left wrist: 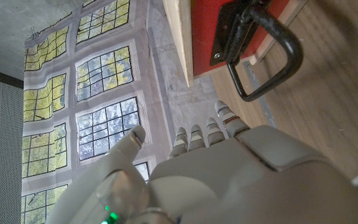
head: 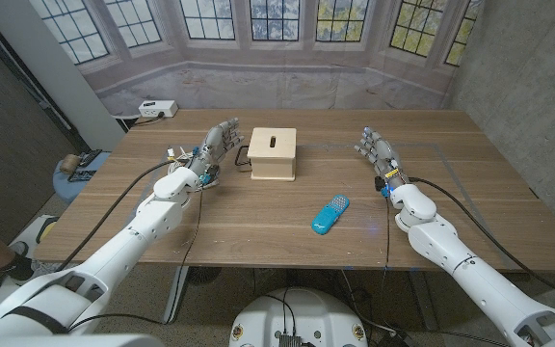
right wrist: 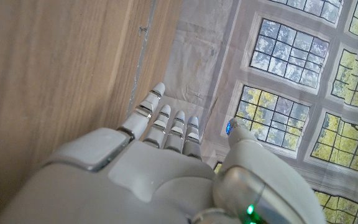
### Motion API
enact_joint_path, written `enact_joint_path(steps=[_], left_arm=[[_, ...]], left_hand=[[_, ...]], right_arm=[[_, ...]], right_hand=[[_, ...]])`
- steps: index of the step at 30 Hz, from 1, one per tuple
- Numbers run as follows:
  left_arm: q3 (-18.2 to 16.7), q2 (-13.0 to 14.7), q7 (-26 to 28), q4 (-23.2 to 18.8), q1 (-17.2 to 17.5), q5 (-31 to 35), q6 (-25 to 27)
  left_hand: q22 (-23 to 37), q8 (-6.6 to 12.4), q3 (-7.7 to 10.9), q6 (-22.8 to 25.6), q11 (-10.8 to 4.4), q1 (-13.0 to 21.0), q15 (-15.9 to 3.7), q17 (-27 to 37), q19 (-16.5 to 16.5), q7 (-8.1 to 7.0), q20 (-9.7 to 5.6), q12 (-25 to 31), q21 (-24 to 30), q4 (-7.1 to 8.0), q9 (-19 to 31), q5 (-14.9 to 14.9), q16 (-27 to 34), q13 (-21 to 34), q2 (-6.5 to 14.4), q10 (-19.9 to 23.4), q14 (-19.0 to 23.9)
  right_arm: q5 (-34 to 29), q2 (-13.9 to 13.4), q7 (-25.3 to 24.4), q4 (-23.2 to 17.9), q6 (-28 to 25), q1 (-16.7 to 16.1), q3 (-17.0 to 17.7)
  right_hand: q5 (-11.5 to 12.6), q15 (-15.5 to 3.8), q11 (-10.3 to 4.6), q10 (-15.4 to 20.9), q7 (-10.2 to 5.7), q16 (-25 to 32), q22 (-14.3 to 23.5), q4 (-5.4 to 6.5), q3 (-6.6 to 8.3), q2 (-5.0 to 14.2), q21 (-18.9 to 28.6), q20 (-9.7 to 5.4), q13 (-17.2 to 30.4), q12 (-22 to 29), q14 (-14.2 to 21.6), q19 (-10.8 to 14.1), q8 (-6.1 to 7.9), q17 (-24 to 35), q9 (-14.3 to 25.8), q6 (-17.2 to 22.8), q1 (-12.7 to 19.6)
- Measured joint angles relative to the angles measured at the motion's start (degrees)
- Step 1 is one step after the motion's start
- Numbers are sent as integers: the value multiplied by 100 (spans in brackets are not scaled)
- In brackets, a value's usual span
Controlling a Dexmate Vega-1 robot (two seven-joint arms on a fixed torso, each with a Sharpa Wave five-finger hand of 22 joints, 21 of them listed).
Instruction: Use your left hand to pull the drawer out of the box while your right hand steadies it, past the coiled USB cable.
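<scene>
A blue object lay on the desk, in front of the wooden box. The left robot hand stood beside the box's black drawer handle, fingers apart, holding nothing. The right robot hand waited well apart, fingers spread, empty. The handle's near end was cut off in the left wrist view.

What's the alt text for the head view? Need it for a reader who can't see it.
A wooden box with a slot in its top sits mid-table between two open robot hands: the left robot hand close beside it by a black handle, the right robot hand farther off. A blue object lies nearer the robot on the wooden table.
</scene>
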Motion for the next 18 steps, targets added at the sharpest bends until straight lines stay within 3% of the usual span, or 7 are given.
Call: enact_joint_path(steps=[18], left_arm=[[-82, 700, 525, -1074, 454, 458, 345]], left_hand=[[-1, -1, -9, 0, -1, 46, 0, 1, 0, 0, 0, 23, 0, -102, -1, 0, 0, 1, 0, 0, 0]], right_arm=[[78, -41, 207, 262, 49, 190, 36]], right_hand=[[-3, 0, 0, 0, 0, 22, -1, -33, -1, 31, 0, 0, 0, 0, 0, 0, 0, -26, -5, 0, 30]])
